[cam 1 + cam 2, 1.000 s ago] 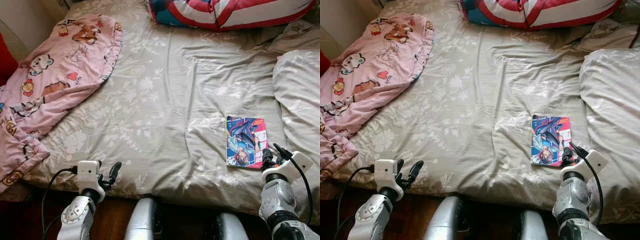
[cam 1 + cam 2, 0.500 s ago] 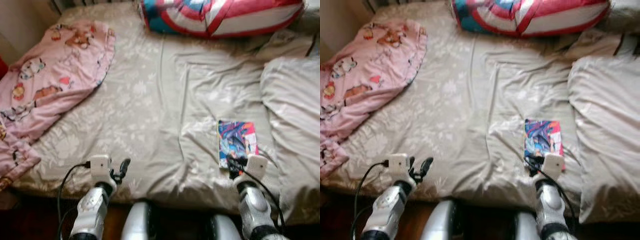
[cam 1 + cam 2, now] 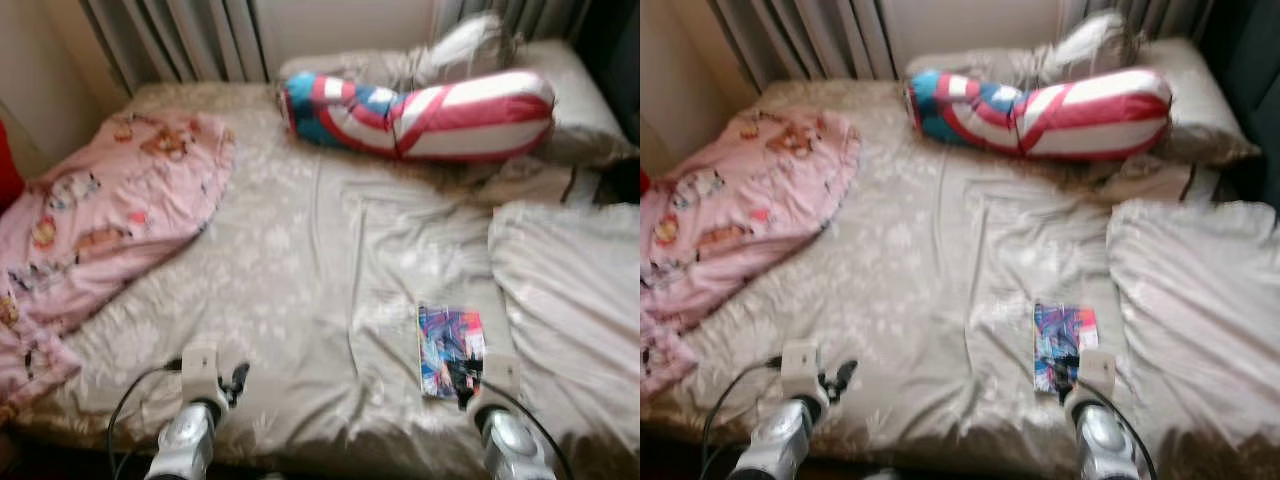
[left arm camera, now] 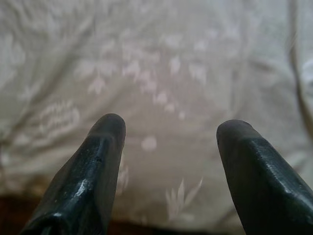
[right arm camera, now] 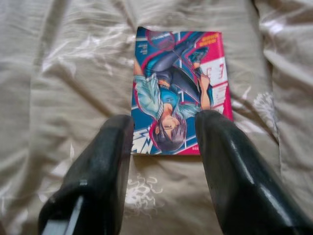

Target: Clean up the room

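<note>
My right tool hangs over the near edge of the comic book — fingers spread apart, gripping nothing, tips straddling the cover's lower part. The book lies flat on the beige floral bed sheet, toward the bed's right side, just beside a rumpled beige duvet. My left tool hovers over bare sheet near the bed's front edge, fingers wide and empty. A pink cartoon blanket is heaped on the left. A red-white-blue striped pillow lies at the head of the bed (head views blurry).
</note>
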`<state>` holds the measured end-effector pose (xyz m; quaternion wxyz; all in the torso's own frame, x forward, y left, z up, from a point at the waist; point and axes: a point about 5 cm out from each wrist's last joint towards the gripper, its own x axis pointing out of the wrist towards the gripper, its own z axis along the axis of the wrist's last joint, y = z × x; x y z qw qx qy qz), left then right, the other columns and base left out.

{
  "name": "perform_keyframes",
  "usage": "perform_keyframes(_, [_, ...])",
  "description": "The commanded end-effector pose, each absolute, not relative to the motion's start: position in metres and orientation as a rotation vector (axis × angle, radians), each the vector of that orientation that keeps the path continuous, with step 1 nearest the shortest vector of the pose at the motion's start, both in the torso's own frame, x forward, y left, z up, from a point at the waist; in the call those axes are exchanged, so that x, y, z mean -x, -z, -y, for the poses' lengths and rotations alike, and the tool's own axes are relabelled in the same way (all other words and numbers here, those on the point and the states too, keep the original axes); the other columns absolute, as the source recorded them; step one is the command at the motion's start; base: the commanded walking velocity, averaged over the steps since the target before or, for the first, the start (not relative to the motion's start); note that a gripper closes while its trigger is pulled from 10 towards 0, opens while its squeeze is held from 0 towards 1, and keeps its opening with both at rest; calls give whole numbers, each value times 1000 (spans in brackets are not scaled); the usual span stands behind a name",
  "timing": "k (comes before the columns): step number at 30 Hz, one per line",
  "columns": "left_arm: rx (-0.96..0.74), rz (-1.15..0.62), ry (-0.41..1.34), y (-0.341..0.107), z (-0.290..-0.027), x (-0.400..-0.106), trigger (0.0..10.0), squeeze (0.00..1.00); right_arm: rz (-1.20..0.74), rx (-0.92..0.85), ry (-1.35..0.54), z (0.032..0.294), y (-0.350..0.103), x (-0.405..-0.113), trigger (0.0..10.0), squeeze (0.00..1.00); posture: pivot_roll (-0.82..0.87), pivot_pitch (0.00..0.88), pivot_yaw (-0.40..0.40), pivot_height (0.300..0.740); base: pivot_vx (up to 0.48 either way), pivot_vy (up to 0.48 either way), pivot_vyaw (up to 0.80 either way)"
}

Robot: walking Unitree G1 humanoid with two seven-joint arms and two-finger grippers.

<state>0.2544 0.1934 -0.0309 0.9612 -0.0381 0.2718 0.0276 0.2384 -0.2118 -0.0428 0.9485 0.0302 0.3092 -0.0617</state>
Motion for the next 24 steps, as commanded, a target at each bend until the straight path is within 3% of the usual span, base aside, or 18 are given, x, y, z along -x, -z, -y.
perform_keyframes(1, [47,-652,-74,45,-198,-238,10000,0,-736,-62,162,214,58,-218,10000,0,20,0,23,740,0,0,0])
perform_keyframes(9, [20,-772,-84,61,-201,-218,10000,0,-821,-101,211,214,73,-193,10000,0,11,0,48,740,0,0,0])
perform_keyframes(24, [40,-782,-199,60,-223,-212,10000,0,-890,-101,199,205,84,-175,10000,0,30,0,66,740,0,0,0])
